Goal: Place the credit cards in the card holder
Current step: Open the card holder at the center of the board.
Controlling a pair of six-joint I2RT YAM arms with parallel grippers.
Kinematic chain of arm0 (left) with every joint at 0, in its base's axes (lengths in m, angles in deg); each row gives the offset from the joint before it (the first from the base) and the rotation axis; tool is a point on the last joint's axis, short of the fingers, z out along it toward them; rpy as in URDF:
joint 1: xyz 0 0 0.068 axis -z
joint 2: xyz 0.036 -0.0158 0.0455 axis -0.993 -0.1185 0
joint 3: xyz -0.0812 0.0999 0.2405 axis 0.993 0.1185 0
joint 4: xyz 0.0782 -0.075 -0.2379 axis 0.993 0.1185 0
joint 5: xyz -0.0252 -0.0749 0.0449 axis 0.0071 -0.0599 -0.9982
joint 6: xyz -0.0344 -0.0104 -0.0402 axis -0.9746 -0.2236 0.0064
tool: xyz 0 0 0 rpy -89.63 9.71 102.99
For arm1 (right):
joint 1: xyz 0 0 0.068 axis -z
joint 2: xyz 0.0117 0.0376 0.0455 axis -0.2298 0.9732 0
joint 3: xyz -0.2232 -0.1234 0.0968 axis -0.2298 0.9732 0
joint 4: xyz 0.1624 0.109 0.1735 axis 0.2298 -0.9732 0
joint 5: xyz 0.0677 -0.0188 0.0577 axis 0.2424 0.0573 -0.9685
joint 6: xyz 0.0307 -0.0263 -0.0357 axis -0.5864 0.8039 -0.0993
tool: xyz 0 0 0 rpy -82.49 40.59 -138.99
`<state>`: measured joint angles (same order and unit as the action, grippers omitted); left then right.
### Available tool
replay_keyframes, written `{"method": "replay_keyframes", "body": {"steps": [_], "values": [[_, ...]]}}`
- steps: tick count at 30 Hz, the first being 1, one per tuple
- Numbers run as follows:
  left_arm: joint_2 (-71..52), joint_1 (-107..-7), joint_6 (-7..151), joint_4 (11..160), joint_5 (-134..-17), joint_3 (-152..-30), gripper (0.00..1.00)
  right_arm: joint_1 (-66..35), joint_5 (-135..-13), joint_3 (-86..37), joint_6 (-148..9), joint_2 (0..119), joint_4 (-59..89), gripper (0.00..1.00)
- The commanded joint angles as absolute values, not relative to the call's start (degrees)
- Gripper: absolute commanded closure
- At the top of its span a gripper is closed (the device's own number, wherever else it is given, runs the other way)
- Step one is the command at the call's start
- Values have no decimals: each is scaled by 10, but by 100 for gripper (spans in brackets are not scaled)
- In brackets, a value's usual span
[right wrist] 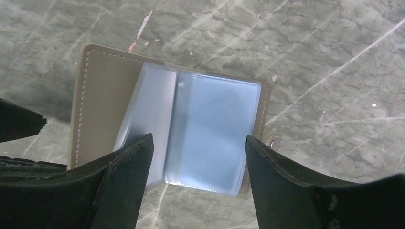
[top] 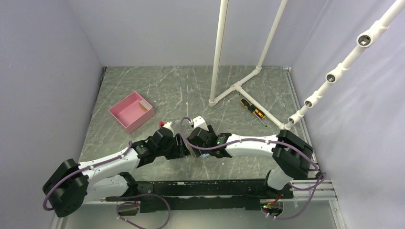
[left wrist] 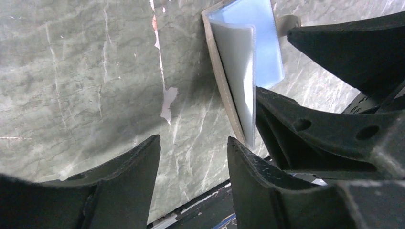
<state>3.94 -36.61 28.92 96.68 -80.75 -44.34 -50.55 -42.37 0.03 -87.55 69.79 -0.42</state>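
Observation:
The card holder (right wrist: 210, 129) lies open on the marble table, grey cover down and light blue sleeves up. My right gripper (right wrist: 198, 137) is open and empty just above it, one finger over the left leaf and one at its right edge. My left gripper (left wrist: 193, 139) is open and empty over bare table. The holder (left wrist: 248, 47) sits just right of its right finger, beside the right gripper's fingers (left wrist: 334, 133). In the top view both grippers, left (top: 183, 149) and right (top: 192, 144), meet at mid-table and hide the holder. No credit card shows clearly.
A pink open box (top: 125, 114) stands at the left with a small brownish thing (top: 143, 105) inside. A yellow-and-black screwdriver (top: 253, 109) lies beside a white pipe frame (top: 239, 86) at the back right. A small red thing (top: 162, 124) sits near the left wrist.

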Motion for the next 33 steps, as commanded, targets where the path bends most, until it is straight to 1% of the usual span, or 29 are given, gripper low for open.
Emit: {"method": "replay_keyframes", "body": {"steps": [1,8,11,13,15,17,22,25,26,28,30,33], "values": [[56,-366,289,935,-801,-449,38,-497,-462,16,-887,669,35,27],[57,-366,280,900,-785,-439,30,-492,-507,26,-891,667,61,27],[64,-366,271,911,-790,-437,29,-491,-545,35,-894,658,86,28],[85,-366,263,924,-799,-433,29,-490,-556,37,-902,655,90,29],[108,-365,255,939,-811,-425,23,-490,-560,39,-905,651,92,30],[132,-365,250,958,-821,-419,20,-489,-561,40,-904,645,92,29],[174,-365,238,1000,-837,-412,19,-486,-582,43,-900,637,101,27],[194,-365,228,1019,-854,-409,21,-484,-613,49,-907,639,123,34],[200,-365,226,1025,-857,-408,22,-484,-624,51,-911,642,131,37],[202,-365,223,1027,-863,-403,25,-482,-646,54,-918,651,148,47],[194,-365,223,1023,-860,-404,32,-481,-673,59,-923,662,175,59],[165,-365,226,1010,-856,-408,32,-476,-701,66,-931,676,197,73]]}}
